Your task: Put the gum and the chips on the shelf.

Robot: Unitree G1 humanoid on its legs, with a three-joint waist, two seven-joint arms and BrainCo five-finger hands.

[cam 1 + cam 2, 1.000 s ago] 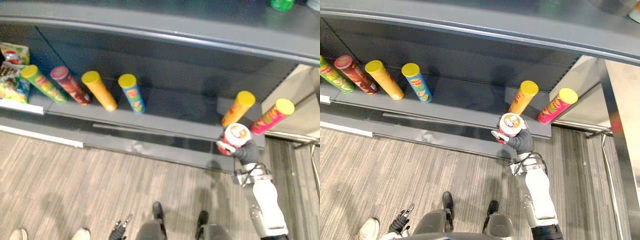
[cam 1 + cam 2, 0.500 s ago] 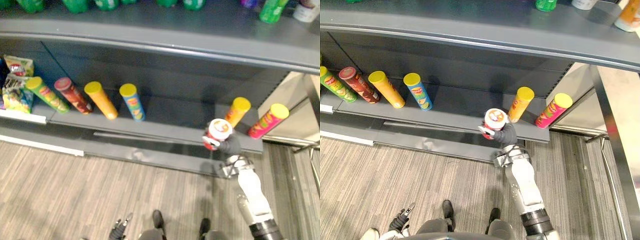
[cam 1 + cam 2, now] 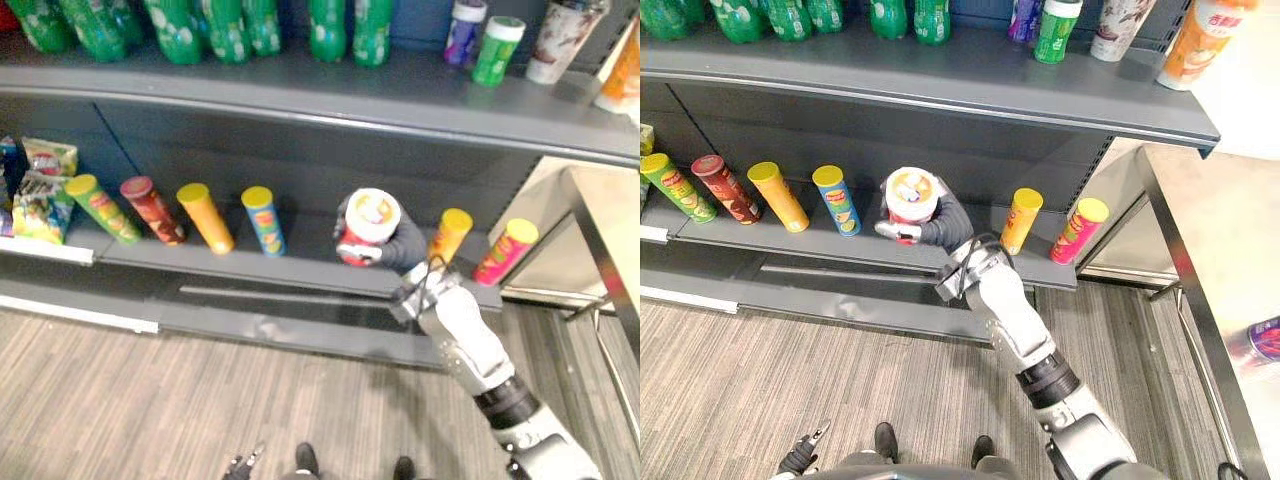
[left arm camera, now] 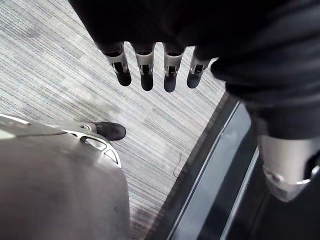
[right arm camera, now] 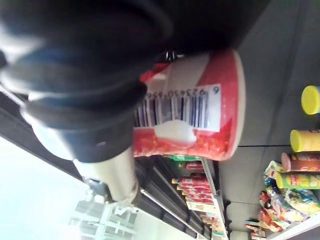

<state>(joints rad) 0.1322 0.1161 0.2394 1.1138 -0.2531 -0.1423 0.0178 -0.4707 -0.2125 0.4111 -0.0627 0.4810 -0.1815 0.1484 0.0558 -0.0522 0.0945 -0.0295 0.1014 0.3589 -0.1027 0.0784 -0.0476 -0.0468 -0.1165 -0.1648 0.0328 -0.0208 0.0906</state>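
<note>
My left hand (image 4: 146,70) hangs over the floor (image 4: 60,65), fingers straight and empty. My right hand (image 3: 408,246) is curled around the red tub (image 3: 368,222), held before the lower shelf (image 3: 300,268), between the blue can (image 3: 265,220) and the orange can (image 3: 448,236) at its right. I judge this the carrying step; next I must raise the tub upright to the upper shelf.

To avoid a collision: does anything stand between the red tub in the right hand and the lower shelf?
Nothing visible. The right hand holds the red tub before a free gap on the lower shelf, between the blue can and the yellow can.
</note>
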